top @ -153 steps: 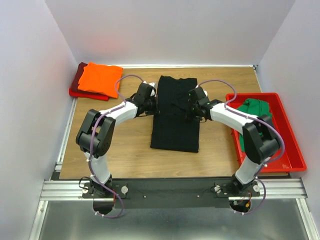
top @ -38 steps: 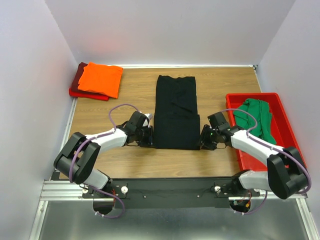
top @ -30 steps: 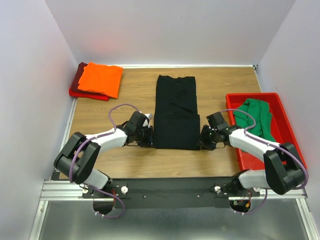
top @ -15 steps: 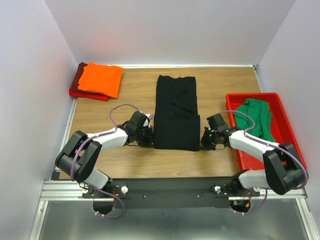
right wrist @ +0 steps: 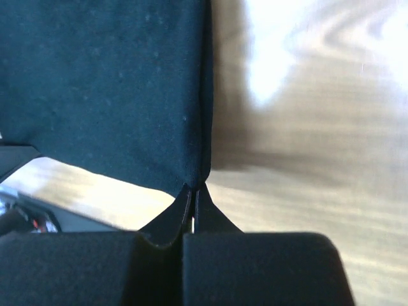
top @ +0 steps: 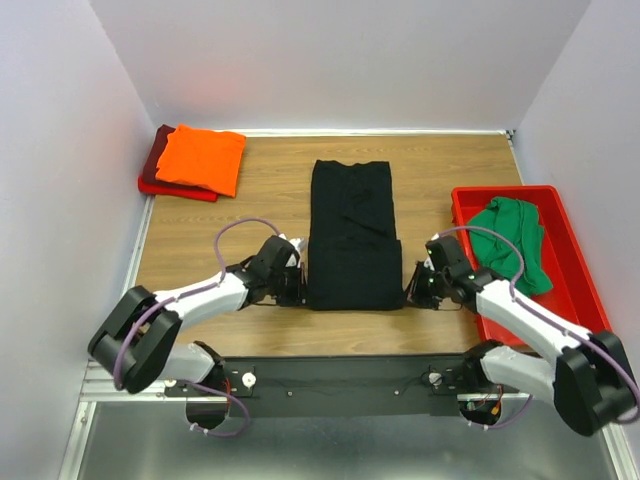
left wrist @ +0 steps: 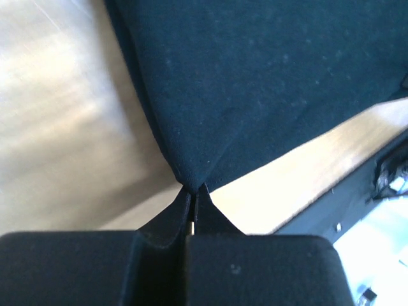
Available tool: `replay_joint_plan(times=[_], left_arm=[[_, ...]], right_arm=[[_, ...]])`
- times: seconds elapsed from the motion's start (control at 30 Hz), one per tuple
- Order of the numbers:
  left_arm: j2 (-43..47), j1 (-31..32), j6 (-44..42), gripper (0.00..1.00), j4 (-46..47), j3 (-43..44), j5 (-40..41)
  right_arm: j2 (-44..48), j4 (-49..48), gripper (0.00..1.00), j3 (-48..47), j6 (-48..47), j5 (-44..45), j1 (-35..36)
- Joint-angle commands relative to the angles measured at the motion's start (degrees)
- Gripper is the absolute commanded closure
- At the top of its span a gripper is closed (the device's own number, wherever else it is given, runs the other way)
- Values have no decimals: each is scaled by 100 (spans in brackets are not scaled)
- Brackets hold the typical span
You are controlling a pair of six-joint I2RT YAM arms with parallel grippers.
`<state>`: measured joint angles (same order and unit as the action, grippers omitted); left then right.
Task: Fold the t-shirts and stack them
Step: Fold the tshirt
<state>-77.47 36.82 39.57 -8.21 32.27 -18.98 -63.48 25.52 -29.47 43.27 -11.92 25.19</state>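
A long, narrow black t-shirt (top: 350, 235) lies in the middle of the table. My left gripper (top: 299, 286) is shut on its near left corner. My right gripper (top: 409, 291) is shut on its near right corner. In the left wrist view the black cloth (left wrist: 255, 76) comes to a point pinched in the gripper (left wrist: 194, 189). In the right wrist view the cloth's folded edge (right wrist: 108, 83) runs down into the shut gripper (right wrist: 194, 189). An orange t-shirt (top: 201, 158) lies folded on a dark red one (top: 157, 152) at the far left. A green t-shirt (top: 513, 236) sits crumpled in the bin.
A red plastic bin (top: 572, 300) stands at the right edge of the table and holds the green shirt. White walls close in the left, far and right sides. The black base rail (top: 340, 375) runs along the near edge.
Both grippers have closed on the black shirt's near corners. Both arms have drawn back toward the near edge, and the whole shirt has slid a little nearer with them.
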Motion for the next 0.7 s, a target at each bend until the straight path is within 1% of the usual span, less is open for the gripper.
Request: replay_joint_plan(times=[0.0, 0.07, 0.1, 0.2, 0.3, 0.4, 0.5, 0.63, 0.67], left_arm=[[706, 290, 349, 100, -286, -256, 175], [1170, 370, 437, 100, -392, -283, 237], [1330, 405, 516, 100, -523, -292, 289], [1910, 423, 639, 100, -751, -274, 334], [2305, 423, 710, 100, -901, -213, 386], [2351, 414, 570, 100, -1113, 163, 579], [2141, 405, 420, 100, -1174, 576, 668], [1745, 248, 86, 100, -1306, 1219, 650], [1675, 177, -10, 100, -1332, 1342, 633]], right_arm=[[731, 751, 100, 214, -143, -328, 21], [1073, 928, 100, 144, -117, -372, 39], [1388, 1085, 99, 91, -117, -390, 39], [1803, 1253, 100, -163, -81, -434, 47], [1901, 1447, 100, -461, -116, -399, 30], [1937, 1526, 100, -786, -213, -180, 39], [1788, 1544, 100, -1112, -300, 153, 39], [1375, 1544, 100, -1735, -433, 620, 39], [1121, 1535, 99, -1850, -485, 725, 39]])
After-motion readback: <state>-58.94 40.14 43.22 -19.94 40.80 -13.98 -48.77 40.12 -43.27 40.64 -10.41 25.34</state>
